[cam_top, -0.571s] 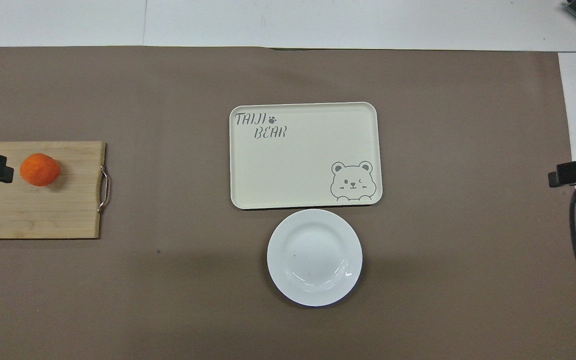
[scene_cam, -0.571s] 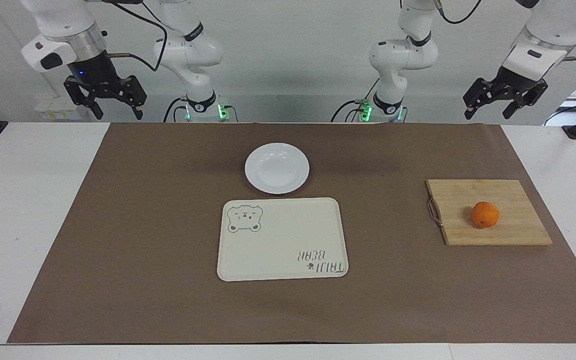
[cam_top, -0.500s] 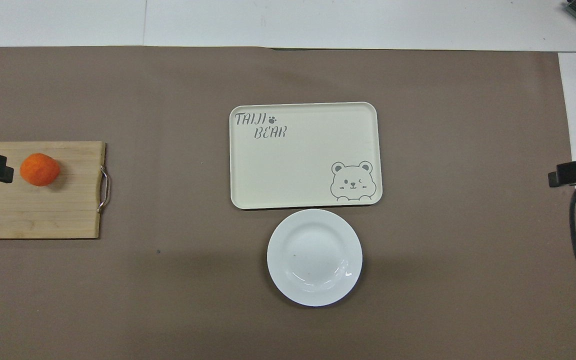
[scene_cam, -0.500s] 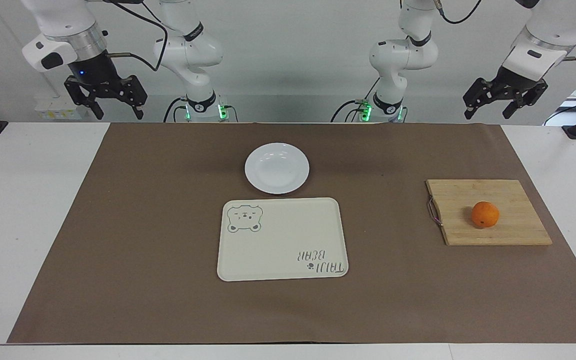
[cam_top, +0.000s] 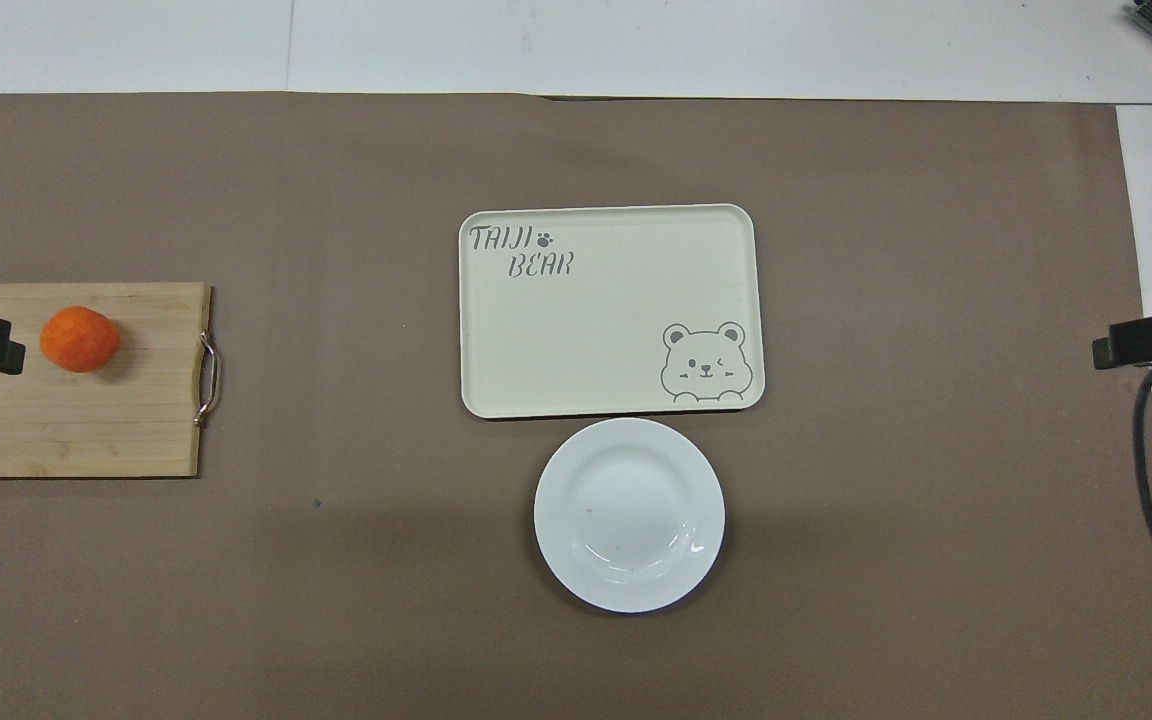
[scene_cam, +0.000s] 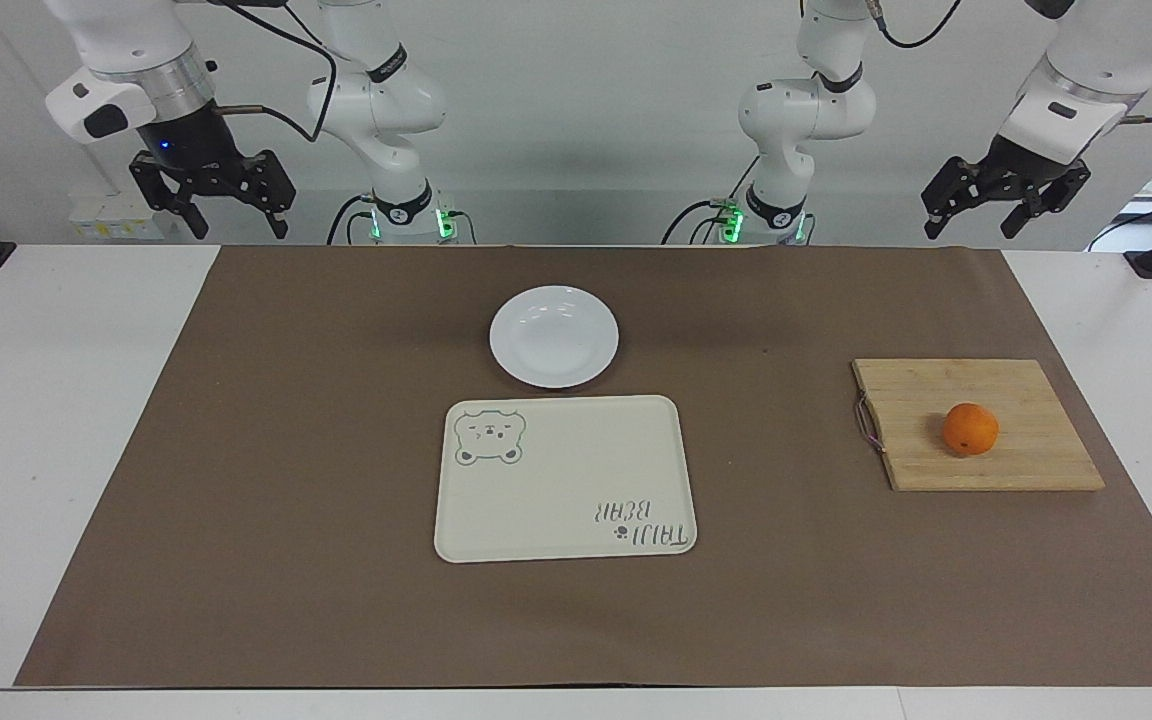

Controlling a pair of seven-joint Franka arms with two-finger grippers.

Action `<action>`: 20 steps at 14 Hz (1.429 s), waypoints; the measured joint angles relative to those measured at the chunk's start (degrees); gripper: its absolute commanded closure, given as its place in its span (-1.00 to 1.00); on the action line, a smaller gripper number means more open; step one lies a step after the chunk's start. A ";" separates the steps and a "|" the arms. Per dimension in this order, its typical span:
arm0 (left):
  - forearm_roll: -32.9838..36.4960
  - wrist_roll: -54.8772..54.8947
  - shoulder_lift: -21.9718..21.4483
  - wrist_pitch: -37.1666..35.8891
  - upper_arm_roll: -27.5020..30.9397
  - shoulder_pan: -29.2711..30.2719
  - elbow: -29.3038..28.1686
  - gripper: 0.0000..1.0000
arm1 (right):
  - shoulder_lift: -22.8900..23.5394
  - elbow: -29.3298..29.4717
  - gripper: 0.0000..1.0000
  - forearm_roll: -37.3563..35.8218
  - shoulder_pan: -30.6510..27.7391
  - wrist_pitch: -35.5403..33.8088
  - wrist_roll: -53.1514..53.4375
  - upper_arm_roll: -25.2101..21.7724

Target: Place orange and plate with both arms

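**Above the tabletop's corners, both arms hang still before the first reach**

High over the robots' own edge of the tabletop, the left end effector (scene_cam: pixel 1001 205) hangs with its fingers spread and empty at the left arm's end, just where it was half a second ago. The right end effector (scene_cam: pixel 213 200) hangs likewise spread and empty at the right arm's end, and it too has stayed where it was. Neither is over any object yet.

On the brown mat (scene_cam: pixel 286 450) nothing has shifted. The orange (scene_cam: pixel 970 428) sits untouched on the bamboo cutting board (scene_cam: pixel 1026 470) toward the left arm's end. The white plate (scene_cam: pixel 554 336) lies mid-mat, just beside the cream bear-print tray (scene_cam: pixel 566 480) and nearer to the robots than it.

This stillness reads as the arms still at rest; by this showing the task is at its very start, with the orange likely falling to the left arm and the plate to the right.
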 measured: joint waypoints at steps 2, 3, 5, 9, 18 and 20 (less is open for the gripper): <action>0.00 0.00 -0.01 0.00 0.01 0.00 -0.02 -1.00 | 0.00 0.00 -1.00 0.00 -0.02 0.00 0.00 0.02; 0.00 0.00 -0.02 -0.02 0.00 0.00 -0.02 -1.00 | 0.00 0.00 -1.00 0.00 -0.02 0.00 0.00 0.02; -0.03 -0.03 -0.08 -0.22 -0.08 -0.05 -0.03 -1.00 | 0.00 0.00 -1.00 0.00 -0.02 0.00 0.00 0.02; -0.81 -0.11 -0.73 -0.51 -0.40 -0.30 -1.23 -1.00 | 0.00 0.00 -1.00 0.00 -0.02 -0.01 0.00 0.01; -3.56 3.39 -1.89 6.31 0.48 2.29 -5.47 -1.00 | -0.02 0.00 -1.00 0.00 -0.12 -0.01 0.00 -0.10; -3.58 5.14 -1.78 10.15 0.58 2.97 -7.98 -1.00 | -0.03 0.00 -1.00 0.00 -0.13 -0.01 0.00 -0.13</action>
